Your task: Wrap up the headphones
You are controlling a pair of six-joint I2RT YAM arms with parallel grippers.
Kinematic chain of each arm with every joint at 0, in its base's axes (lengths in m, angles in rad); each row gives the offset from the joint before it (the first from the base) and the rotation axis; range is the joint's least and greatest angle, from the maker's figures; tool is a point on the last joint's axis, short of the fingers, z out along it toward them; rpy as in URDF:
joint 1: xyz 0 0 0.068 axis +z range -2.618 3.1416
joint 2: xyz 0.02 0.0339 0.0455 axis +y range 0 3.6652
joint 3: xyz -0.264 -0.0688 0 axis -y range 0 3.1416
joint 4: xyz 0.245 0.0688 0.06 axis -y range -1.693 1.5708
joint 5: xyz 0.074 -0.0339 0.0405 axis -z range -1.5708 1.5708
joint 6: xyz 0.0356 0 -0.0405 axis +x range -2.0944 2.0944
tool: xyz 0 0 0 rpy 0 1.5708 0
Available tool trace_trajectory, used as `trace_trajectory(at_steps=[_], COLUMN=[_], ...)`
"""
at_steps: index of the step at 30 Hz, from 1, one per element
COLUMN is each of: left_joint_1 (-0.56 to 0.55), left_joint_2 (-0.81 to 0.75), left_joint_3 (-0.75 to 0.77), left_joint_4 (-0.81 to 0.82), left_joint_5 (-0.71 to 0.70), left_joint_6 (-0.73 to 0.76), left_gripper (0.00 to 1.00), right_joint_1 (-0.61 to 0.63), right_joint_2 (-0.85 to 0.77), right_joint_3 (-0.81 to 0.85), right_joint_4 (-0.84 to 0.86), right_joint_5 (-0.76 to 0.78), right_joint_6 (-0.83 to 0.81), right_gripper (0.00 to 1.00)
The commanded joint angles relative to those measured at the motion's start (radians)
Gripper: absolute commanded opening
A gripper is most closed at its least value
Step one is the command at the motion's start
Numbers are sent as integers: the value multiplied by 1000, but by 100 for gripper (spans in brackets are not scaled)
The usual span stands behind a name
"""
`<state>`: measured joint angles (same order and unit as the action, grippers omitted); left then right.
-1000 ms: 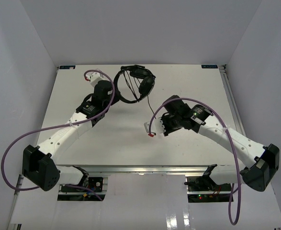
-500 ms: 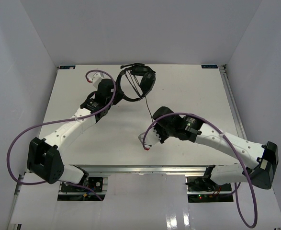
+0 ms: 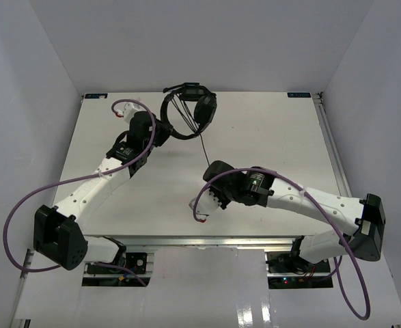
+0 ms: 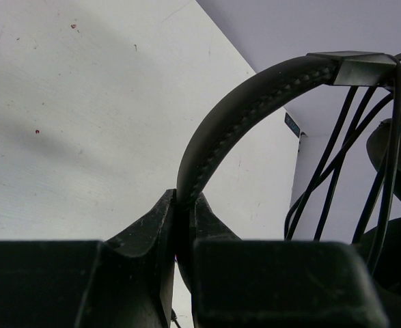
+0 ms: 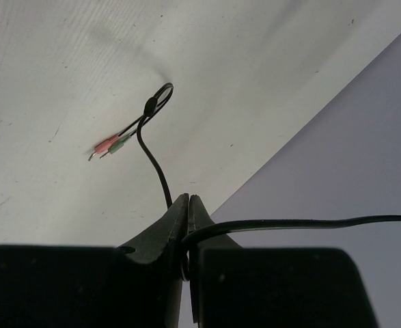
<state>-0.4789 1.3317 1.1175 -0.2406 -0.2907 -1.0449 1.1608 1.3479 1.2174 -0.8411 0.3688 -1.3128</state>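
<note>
**Both hands clamped: headband on the left, cord on the right**

At the far middle of the white table (image 3: 275, 137) are the black over-ear headphones (image 3: 201, 109), held up at the tip of the left arm. The left hand (image 4: 183, 205) is closed tight on the thin stitched headband (image 4: 244, 109). Nearer the front edge, the right hand (image 5: 188, 201) pinches the thin dark cord (image 5: 289, 222). The cord's free end hangs below the hand and ends in pink and green plugs (image 5: 109, 145).
</note>
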Motion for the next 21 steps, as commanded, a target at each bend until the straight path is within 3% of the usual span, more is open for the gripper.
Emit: trace_trajectory(at_steps=[1, 11, 21], left_joint_1=[24, 43, 42], left_joint_2=[-66, -16, 95], left_joint_3=[-11, -16, -14], left_joint_4=[97, 59, -6], left_joint_5=[11, -11, 30], left_joint_6=[-50, 24, 217], left_gripper=[0, 0, 0], right_joint_1=[33, 69, 76], right_joint_2=[18, 27, -16], right_joint_3=[35, 83, 89], right_joint_4=[-39, -35, 95], right_joint_5=[23, 81, 237], right_joint_6=[0, -24, -120], right_gripper=[8, 8, 8])
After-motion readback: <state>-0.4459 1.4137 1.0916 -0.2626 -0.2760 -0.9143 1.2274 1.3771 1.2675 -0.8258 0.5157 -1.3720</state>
